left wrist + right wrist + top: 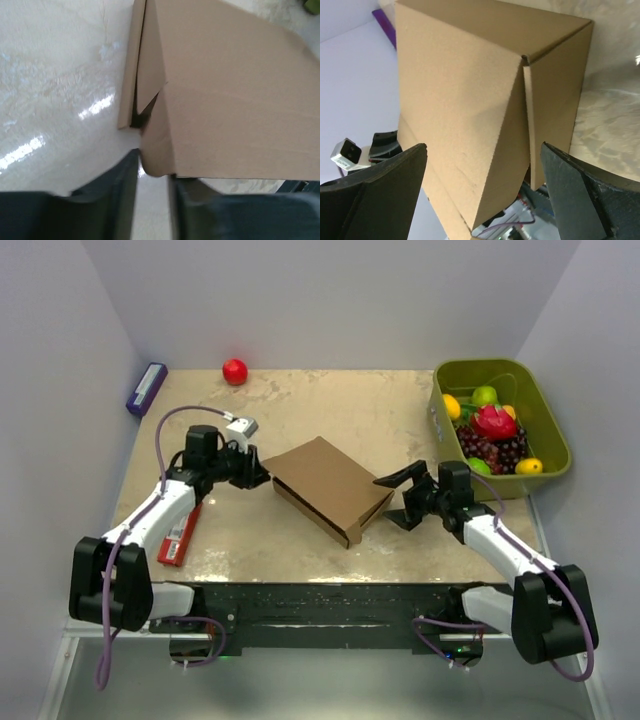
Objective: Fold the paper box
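The paper box [330,485] is a plain brown cardboard mailer, folded into a shallow rectangle with its lid down. It lies flat at the centre of the bench [300,410], turned diagonally so that its corners point toward the bench edges. In the left wrist view, the near corner shows a side flap tucked under the lid, with a dark gap at the seam. In the right wrist view, the opposite corner shows a seam where two wall panels meet. The left end effector [262,477] is at the box's left corner. Its fingers stand slightly apart, with bench surface visible in the narrow slot. The lid corner sits at the fingertips; contact cannot be determined. The right end effector [398,500] is spread wide, with one finger on each side of the box's right corner, clear of the cardboard. A flat red packet [180,535] lies beneath the left arm near the left edge; its white marking is too small to read. A purple box [146,388] lies at the far left corner, its print illegible. A red ball [235,371] sits at the far edge. A green bin [480,364] of fruit occupies the far right corner.
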Tool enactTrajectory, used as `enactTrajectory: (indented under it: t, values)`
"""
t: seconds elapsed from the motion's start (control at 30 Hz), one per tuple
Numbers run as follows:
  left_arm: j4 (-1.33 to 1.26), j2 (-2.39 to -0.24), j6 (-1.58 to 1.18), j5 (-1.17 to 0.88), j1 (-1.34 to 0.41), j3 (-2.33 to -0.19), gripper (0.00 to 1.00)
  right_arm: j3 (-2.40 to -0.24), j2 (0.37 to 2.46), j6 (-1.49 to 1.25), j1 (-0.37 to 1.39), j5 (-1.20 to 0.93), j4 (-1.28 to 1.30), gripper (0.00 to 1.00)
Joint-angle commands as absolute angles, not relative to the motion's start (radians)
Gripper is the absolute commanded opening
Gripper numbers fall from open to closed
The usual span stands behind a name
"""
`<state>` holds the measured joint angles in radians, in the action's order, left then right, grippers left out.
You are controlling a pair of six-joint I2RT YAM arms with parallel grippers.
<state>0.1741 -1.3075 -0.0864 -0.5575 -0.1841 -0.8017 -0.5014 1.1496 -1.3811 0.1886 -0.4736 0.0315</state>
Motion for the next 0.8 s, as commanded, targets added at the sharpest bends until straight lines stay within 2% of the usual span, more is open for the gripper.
enactTrajectory:
  t: [0.0,0.03,0.13,0.23,0.47,0.77]
  values:
    - [0.244,-1.286,-0.078,-0.520,-0.187,-0.773,0.48,-0.476,1.105,-1.279,0.186,-0.380,0.019,0.99]
    - [0.251,-1.273,-0.078,-0.500,-0.186,-0.772,0.59,-0.454,1.101,-1.281,0.184,-0.382,0.014,0.99]
    - [0.290,-1.224,-0.089,-0.483,-0.187,-0.762,0.74,-0.434,1.075,-1.273,0.186,-0.376,0.011,0.98]
    - [0.339,-1.148,-0.113,-0.497,-0.186,-0.759,0.82,-0.457,1.046,-1.240,0.186,-0.361,0.037,0.98]
    - [0.397,-1.012,-0.175,-0.476,-0.186,-0.847,0.89,-0.514,1.016,-1.138,0.184,-0.292,0.112,0.95]
    - [0.290,-1.137,-0.230,-0.403,-0.186,-1.011,0.90,-0.638,0.907,-0.993,0.253,-0.106,0.268,0.88]
